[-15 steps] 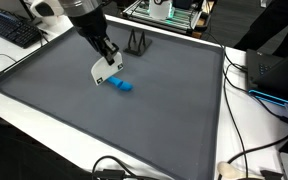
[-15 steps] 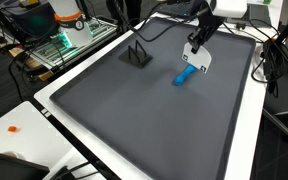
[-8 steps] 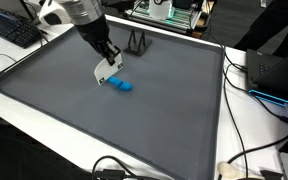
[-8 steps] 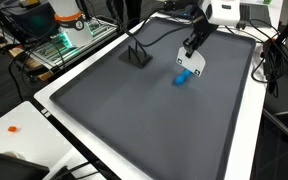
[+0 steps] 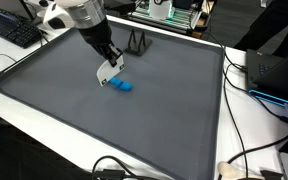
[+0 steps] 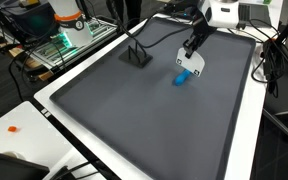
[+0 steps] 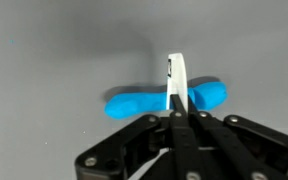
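2 oblique overviews, 1 wrist close-up

I look over a dark grey mat point(image 5: 164, 110) on a white table point(image 5: 34, 115); keyboard point(image 5: 9, 28) at ten o'clock, cables point(image 5: 246, 150) at four.

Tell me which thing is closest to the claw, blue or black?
The blue piece, right by the claw holding a white card; the black stand sits farther off.

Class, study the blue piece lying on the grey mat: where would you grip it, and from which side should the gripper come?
Probably best to take the blue piece across its short width near the middle, coming from straight above: it lies flat and elongated on the grey mat, so its long sides suit the jaws. The gripper is shut on a white card.
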Controlling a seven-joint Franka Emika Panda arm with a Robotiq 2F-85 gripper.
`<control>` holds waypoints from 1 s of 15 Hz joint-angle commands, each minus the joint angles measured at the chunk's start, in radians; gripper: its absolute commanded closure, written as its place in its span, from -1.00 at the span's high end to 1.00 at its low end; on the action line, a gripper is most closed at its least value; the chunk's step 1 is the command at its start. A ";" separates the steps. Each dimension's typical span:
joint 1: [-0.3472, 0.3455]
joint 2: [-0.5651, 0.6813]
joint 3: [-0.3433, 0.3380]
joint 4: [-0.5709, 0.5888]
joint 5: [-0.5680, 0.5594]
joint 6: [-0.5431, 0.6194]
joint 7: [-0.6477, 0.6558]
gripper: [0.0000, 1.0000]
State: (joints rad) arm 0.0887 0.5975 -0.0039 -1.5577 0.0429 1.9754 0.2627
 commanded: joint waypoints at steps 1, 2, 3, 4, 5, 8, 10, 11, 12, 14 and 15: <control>-0.007 -0.002 0.008 -0.018 0.017 0.024 -0.015 -0.98; -0.008 -0.001 0.009 -0.017 0.019 0.025 -0.016 -0.98; -0.007 0.000 0.010 -0.016 0.020 0.025 -0.016 -0.98; -0.008 0.002 0.011 -0.015 0.023 0.026 -0.017 -0.98; -0.006 0.004 0.010 -0.014 0.021 0.027 -0.014 -0.98; -0.009 0.012 0.013 -0.013 0.028 0.032 -0.018 -0.98; -0.011 0.018 0.016 -0.011 0.037 0.034 -0.022 -0.98; -0.012 0.023 0.016 -0.011 0.041 0.035 -0.023 -0.98; -0.012 0.027 0.016 -0.010 0.043 0.036 -0.024 -0.98; -0.013 0.032 0.016 -0.010 0.048 0.039 -0.025 -0.98; -0.014 0.035 0.016 -0.010 0.050 0.039 -0.025 -0.98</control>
State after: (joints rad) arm 0.0877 0.6194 0.0021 -1.5574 0.0696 1.9917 0.2553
